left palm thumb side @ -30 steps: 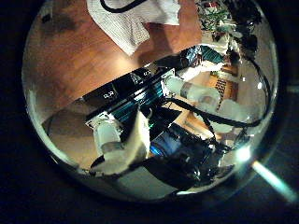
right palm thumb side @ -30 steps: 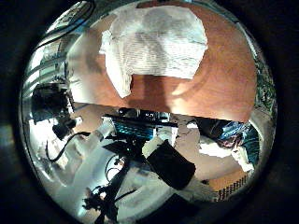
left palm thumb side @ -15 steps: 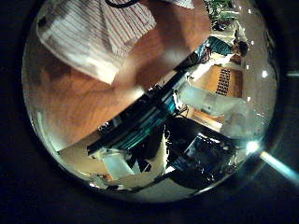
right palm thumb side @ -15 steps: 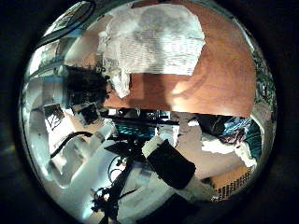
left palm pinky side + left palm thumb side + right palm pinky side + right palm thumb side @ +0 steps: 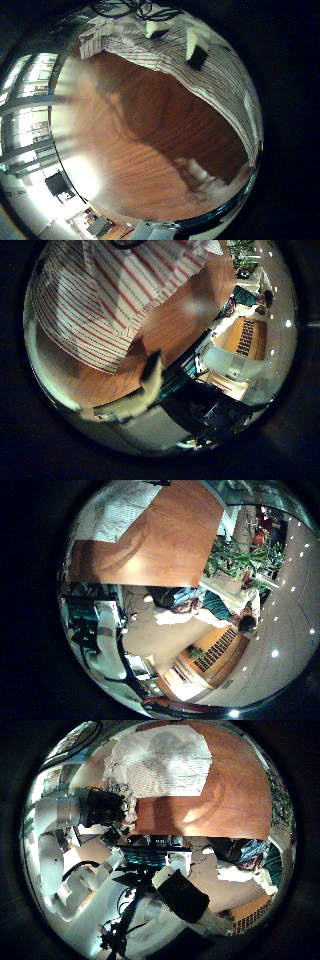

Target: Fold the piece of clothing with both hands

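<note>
Left hand (image 5: 100, 808) hangs low over one corner of the striped white cloth garment (image 5: 160, 765), which lies flat on the brown wooden table (image 5: 225, 805). Its fingers (image 5: 197, 48) reach down at the cloth, but I cannot tell if they hold any. I cannot tell about the right hand's fingers either; its palm views sit higher and farther back. A grab could catch only the top layer, so the fold comes out crooked. Bare wood beside the garment gives room, but the table edge is close to the hand
</note>
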`<state>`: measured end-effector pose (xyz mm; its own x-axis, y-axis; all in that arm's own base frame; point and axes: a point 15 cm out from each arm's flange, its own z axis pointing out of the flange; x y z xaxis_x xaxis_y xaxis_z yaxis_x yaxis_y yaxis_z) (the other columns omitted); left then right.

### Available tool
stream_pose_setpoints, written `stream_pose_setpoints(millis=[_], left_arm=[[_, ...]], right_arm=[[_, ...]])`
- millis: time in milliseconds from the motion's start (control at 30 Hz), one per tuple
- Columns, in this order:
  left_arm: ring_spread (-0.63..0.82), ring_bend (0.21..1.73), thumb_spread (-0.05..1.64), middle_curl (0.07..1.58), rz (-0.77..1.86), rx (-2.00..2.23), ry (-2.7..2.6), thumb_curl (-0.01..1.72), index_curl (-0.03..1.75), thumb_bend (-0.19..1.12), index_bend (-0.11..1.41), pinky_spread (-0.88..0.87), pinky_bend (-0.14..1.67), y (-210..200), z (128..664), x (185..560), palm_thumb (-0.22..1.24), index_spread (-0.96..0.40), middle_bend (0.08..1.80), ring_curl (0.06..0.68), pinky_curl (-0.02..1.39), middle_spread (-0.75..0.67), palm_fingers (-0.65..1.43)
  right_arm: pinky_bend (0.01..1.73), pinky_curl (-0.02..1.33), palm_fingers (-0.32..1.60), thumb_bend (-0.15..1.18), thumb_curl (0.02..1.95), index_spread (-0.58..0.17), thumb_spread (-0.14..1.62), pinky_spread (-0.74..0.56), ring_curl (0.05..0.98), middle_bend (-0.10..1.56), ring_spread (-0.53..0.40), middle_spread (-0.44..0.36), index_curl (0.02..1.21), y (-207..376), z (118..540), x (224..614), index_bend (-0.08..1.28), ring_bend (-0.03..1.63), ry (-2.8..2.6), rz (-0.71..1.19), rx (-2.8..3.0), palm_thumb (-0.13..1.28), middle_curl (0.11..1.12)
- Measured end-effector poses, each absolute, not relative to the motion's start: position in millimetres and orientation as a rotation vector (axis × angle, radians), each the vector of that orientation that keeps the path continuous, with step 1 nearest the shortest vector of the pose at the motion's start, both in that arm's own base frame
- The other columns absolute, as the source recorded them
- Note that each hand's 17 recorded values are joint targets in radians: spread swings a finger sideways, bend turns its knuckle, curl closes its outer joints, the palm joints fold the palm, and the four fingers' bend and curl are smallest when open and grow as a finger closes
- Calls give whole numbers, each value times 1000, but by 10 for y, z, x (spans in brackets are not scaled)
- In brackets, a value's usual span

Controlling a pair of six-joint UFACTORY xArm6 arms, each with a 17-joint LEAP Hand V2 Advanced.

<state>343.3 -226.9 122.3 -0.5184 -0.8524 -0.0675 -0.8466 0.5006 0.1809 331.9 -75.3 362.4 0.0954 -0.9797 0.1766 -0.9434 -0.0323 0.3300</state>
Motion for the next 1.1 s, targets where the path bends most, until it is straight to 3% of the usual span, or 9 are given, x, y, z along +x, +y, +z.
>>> stream_pose_setpoints(millis=[100, 200, 300, 433, 733, 1100], left_arm=[[-146, 928, 995, 560, -294, 1564, -2708, 360, 363, 36, 256, 134, 275, -2223, 1302, 3510, 479, -52, 772, 289, 262, -65, 755], [-313, 1061, 1037, 633, -285, 1584, -2709, 398, 397, 86, 257, -117, 441, -2181, 1395, 3566, 638, -137, 831, 348, 312, -177, 915], [-395, 1183, 1083, 706, -266, 1602, -2709, 452, 441, 129, 267, -330, 680, -2170, 1515, 3622, 746, -225, 850, 413, 399, -267, 1072], [-442, 1259, 1117, 802, -232, 1621, -2714, 499, 529, 134, 332, -496, 843, -2180, 1674, 3717, 798, -332, 873, 469, 487, -361, 1040], [-461, 1347, 1145, 963, -355, 1559, -2692, 571, 763, 88, 417, -635, 991, -2242, 2131, 3761, 816, -500, 907, 522, 579, -488, 928], [-452, 1427, 1172, 1088, -551, 1445, -2584, 627, 1042, 36, 400, -667, 1060, -2237, 2384, 3672, 823, -605, 941, 543, 635, -560, 845]], right_arm=[[411, 296, 115, -9, 214, -360, 1388, 350, 254, 190, 179, -2, 294, -747, 3623, 3312, 164, 390, -1889, -140, 2021, 421, 336], [408, 297, 118, -9, 214, -362, 1388, 351, 256, 188, 178, -2, 295, -753, 3605, 3304, 166, 391, -1886, -145, 2017, 421, 334], [401, 296, 125, -9, 214, -363, 1388, 351, 257, 193, 178, -6, 295, -742, 3557, 3279, 165, 390, -1877, -160, 2014, 421, 336], [409, 288, 251, -7, 213, -361, 1387, 329, 265, 210, 115, -25, 283, -734, 3470, 3243, 149, 462, -1860, -184, 2005, 425, 341], [463, 297, 325, -8, 235, -343, 1350, 171, 313, 260, -56, -82, 272, -539, 2890, 3003, 150, 605, -1718, -294, 2000, 488, 372], [499, 289, 252, -27, 245, -300, 1231, 167, 310, 276, -63, -83, 281, -360, 2193, 3168, 156, 602, -1797, -158, 2023, 406, 388]])
